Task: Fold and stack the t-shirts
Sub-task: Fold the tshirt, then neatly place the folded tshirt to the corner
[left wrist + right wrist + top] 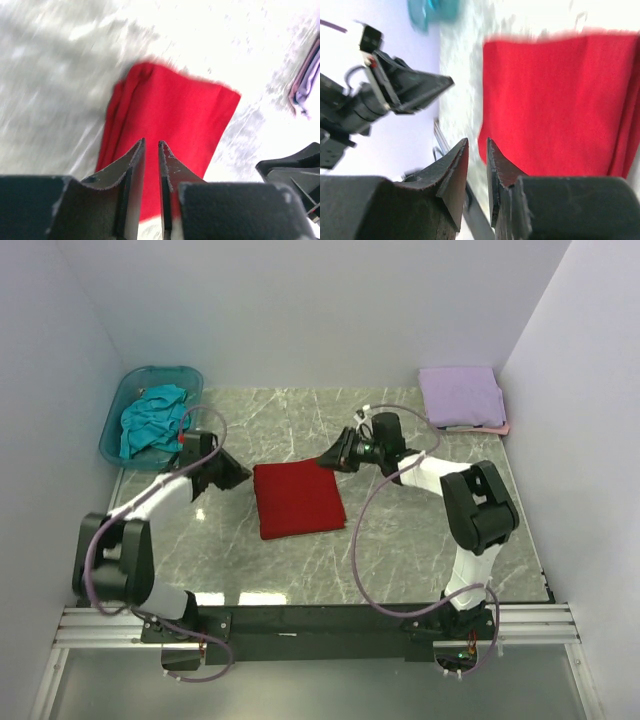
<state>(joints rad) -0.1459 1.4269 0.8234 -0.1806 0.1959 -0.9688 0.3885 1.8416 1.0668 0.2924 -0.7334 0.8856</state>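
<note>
Lying folded flat at the middle of the counter [400, 540], the deep red t-shirt [298, 499] is judged finished. The left pincer [243, 477] and right pincer [322, 456] are held just beside it, each slightly apart and empty. Next, a grasp and transfer onto the far-right lavender t-shirt [460, 395] is called for; the teal t-shirt [150, 420] is seen in the tub [160, 369].

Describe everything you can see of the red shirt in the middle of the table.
The red shirt is soft, plain cloth, folded into a neat, roughly square pad and slightly turned. It lies flat on the marble table, near its middle. Stacked fold layers show along one edge; the top face is smooth. Only the table clearly touches it: the left gripper and right gripper sit close by its edges, jaws slightly apart, holding nothing.
</note>
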